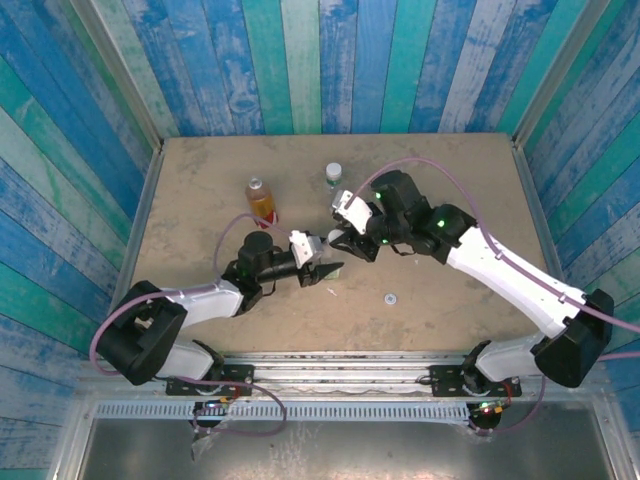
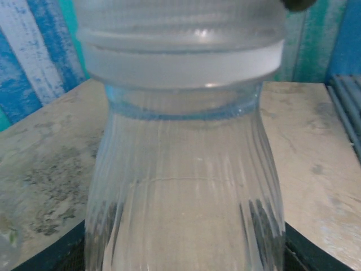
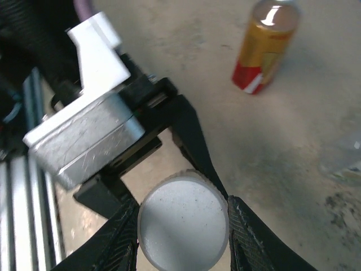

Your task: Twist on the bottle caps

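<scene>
From above, a small round white plastic cap point(image 1: 390, 297) is seen in the right gripper's jaws, so capping is judged unfinished. At the left wrist, a clear ribbed plastic bottle point(image 2: 180, 197) is clamped by the left gripper point(image 2: 183, 258), a matte white cap point(image 2: 180, 56) on its neck. At the right wrist, that cap is pinched by the right gripper point(image 3: 183, 226), perhaps part-threaded.

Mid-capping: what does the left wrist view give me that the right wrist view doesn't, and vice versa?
Left wrist: the ribbed side of the clear bottle, held by the left gripper. Right wrist: top-down, the right gripper, jaws closed on the white cap, and the orange bottle standing beyond. Both: that cap and the tan table.
</scene>
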Controlling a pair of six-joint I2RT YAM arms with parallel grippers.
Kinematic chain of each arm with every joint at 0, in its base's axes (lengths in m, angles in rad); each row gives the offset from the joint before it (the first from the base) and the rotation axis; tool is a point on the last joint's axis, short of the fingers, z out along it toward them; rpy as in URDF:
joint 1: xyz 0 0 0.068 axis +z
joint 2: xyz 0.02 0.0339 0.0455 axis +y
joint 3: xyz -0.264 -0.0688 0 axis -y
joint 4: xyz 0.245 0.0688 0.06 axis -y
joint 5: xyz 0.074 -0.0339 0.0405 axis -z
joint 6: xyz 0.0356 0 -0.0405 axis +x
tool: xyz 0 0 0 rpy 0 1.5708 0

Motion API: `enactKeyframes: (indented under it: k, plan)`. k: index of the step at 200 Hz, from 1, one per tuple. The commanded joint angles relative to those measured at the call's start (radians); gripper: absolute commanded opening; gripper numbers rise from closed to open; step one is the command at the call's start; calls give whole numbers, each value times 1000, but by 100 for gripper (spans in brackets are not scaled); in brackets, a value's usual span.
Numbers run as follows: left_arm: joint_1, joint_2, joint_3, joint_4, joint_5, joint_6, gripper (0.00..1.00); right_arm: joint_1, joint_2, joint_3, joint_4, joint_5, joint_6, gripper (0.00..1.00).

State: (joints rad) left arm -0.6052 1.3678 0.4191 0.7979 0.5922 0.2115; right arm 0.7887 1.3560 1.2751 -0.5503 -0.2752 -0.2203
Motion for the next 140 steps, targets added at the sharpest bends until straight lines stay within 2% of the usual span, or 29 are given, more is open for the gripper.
enactKeyframes:
  k: [1, 16, 40, 65, 91, 104, 122, 140]
  plan:
    - [-8, 2, 87, 90, -179, -34, 58, 64, -3, -57, -18, 268, 290, 12]
    - [-11, 0, 93, 75, -184, -34, 57, 75, -4, -49, -46, 347, 369, 10]
    - [-10, -10, 74, 58, -174, -23, 58, 72, -20, -33, -70, 359, 380, 23]
    - [-4, -9, 21, 82, -134, -5, 57, 54, -66, -24, -55, 236, 250, 42]
    - [7, -32, -9, 58, 56, 4, 59, 43, -160, -76, 9, 84, 44, 67]
    - [7, -50, -10, 19, 145, 26, 59, 33, -218, -124, 44, -22, -71, 72]
    - [7, -65, -11, -20, 202, 65, 59, 27, -264, -165, 67, -114, -212, 76]
    - [7, -82, -11, -68, 238, 110, 59, 19, -263, -144, 18, -200, -323, 77]
